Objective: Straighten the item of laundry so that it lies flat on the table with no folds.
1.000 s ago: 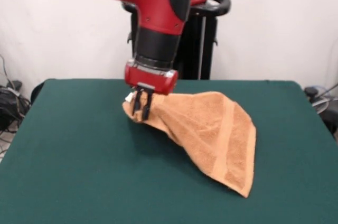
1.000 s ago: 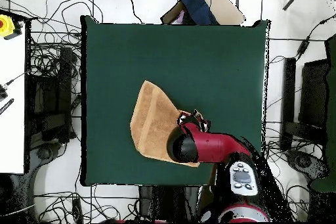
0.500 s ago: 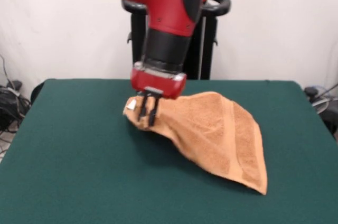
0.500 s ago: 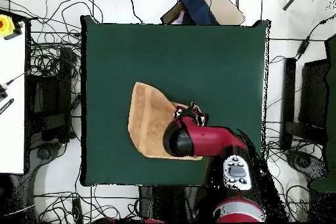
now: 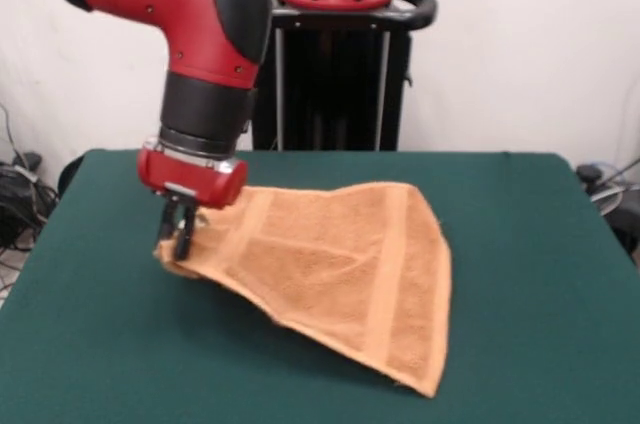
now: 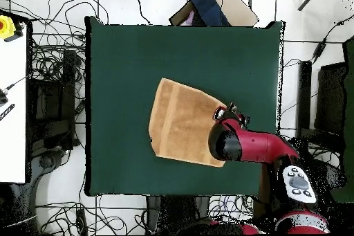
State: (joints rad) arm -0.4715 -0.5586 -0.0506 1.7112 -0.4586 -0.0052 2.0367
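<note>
A: How far along is the straightening, judging by this moment?

B: Well on, but not finished. The towel [image 5: 335,269] is spread out into one broad sheet on the tabletop [image 5: 540,244], and the overhead view shows it as a mostly open, four-sided shape [image 6: 183,126]. One corner is lifted off the surface, so the cloth slopes down from there rather than lying flat.

A: And the claw?

B: The claw [image 5: 177,234] is clenched on that raised corner, at the towel's left end in the front view. The rest of the cloth trails away from it to the right and toward the camera, ending in a low point near the front edge.

A: What is left to do?

B: Probably to lay the held corner down and let go. The band stripes run straight, and no large fold is visible, though the part beneath the arm [image 6: 252,147] in the overhead view is hidden.
</note>
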